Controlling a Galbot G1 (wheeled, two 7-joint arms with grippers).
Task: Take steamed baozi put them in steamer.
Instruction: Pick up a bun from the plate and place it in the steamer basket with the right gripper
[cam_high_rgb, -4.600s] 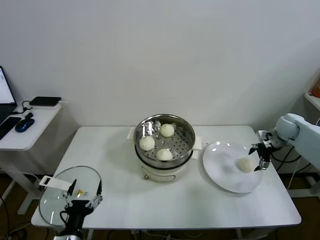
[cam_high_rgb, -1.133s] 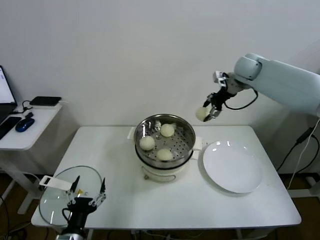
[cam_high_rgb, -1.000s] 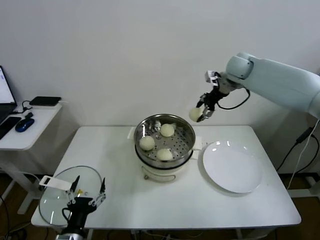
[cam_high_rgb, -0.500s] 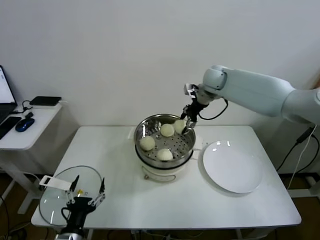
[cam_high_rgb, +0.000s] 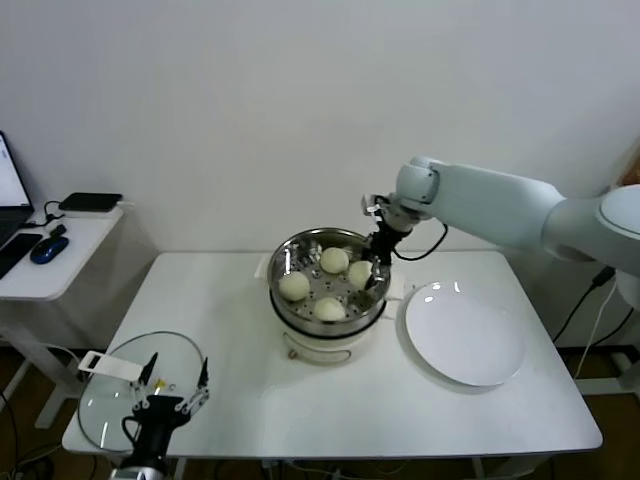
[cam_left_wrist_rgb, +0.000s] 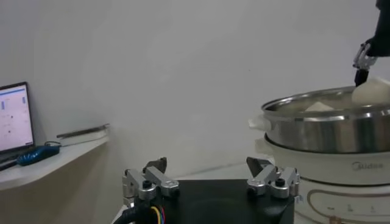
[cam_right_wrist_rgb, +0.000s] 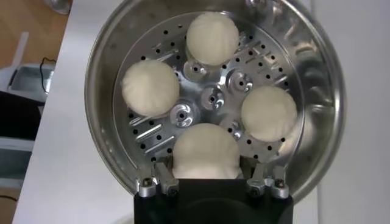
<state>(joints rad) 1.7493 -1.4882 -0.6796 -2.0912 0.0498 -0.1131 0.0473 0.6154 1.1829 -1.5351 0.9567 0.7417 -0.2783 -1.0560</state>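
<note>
i see my right claw (cam_right_wrist_rgb: 206, 181) inside the steamer (cam_high_rgb: 284, 291), closed around the fourth baozi (cam_right_wrist_rgb: 206, 151) (three others sit just beyond it). my left claw (cam_high_rgb: 173, 388) hangs spread and empty over the glass lid (cam_high_rgb: 105, 395), well away on the bench (cam_high_rgb: 400, 410).

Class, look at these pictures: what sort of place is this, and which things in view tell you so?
Probably a robot test room rather than a home kitchen. A bare white table against a blank wall holds only a steamer, a plate and a glass lid, while a side desk carries a laptop and mouse.
</note>
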